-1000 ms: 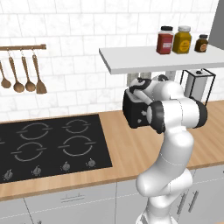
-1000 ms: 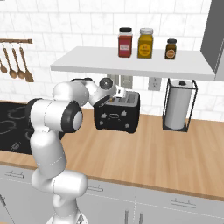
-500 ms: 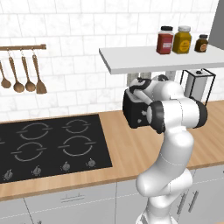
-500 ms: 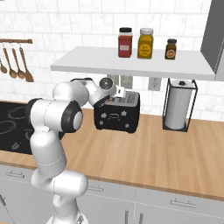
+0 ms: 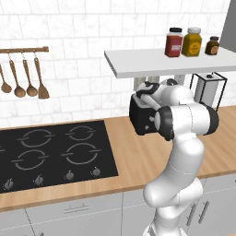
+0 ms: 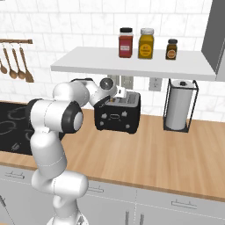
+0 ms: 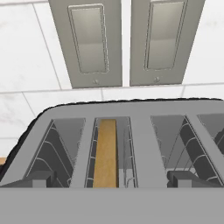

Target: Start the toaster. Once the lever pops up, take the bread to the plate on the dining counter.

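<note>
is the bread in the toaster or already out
In. In the hand view the bread stands on edge down inside a slot of the toaster, its top edge below the silver top.

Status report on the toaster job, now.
Gripper open over toaster. Bread sits down in a slot. Nothing held. Shelf close overhead.

No text can be read anywhere. The jars (image 6: 146,43) on the shelf (image 6: 132,66) have labels, but these are too blurred.

The arm hides the toaster's (image 5: 140,117) right half in the left base view; its right slots run off the hand view's edge; the bread (image 7: 106,153) sits mostly sunk.
</note>
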Robot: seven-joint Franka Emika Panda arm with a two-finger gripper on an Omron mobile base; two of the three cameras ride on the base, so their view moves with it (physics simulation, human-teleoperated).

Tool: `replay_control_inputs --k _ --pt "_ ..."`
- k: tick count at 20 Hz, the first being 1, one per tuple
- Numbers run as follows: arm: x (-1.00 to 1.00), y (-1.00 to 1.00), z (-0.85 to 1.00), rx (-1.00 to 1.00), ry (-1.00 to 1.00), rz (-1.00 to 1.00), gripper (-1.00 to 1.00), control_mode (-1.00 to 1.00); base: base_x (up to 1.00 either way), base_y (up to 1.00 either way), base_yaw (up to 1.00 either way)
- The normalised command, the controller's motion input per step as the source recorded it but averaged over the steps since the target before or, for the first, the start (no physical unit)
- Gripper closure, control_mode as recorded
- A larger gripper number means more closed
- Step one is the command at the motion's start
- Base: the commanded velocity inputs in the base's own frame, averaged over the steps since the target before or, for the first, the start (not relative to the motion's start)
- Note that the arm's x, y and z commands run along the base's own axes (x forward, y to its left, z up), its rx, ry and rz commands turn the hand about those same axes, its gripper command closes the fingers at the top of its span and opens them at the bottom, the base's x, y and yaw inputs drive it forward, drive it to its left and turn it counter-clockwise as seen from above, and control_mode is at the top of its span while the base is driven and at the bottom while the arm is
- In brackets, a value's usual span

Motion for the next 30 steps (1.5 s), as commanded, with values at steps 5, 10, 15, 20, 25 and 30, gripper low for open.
replay_control_inputs --k 5,10,15,20,25,30 --pt "0.00 0.00 0.00 0.00 0.00 0.00 -1.00 -1.00 0.00 0.00 0.00" --pt "0.00 0.00 0.00 0.00 0.00 0.00 -1.00 -1.00 0.00 0.00 0.00" --pt "0.00 0.00 0.00 0.00 0.00 0.00 -1.00 -1.00 0.00 0.00 0.00" --pt "0.00 0.00 0.00 0.00 0.00 0.00 -1.00 -1.00 0.00 0.00 0.00" --pt "0.00 0.00 0.00 0.00 0.00 0.00 -1.00 -1.00 0.00 0.00 0.00" --pt "0.00 0.00 0.00 0.00 0.00 0.00 -1.00 -1.00 0.00 0.00 0.00"
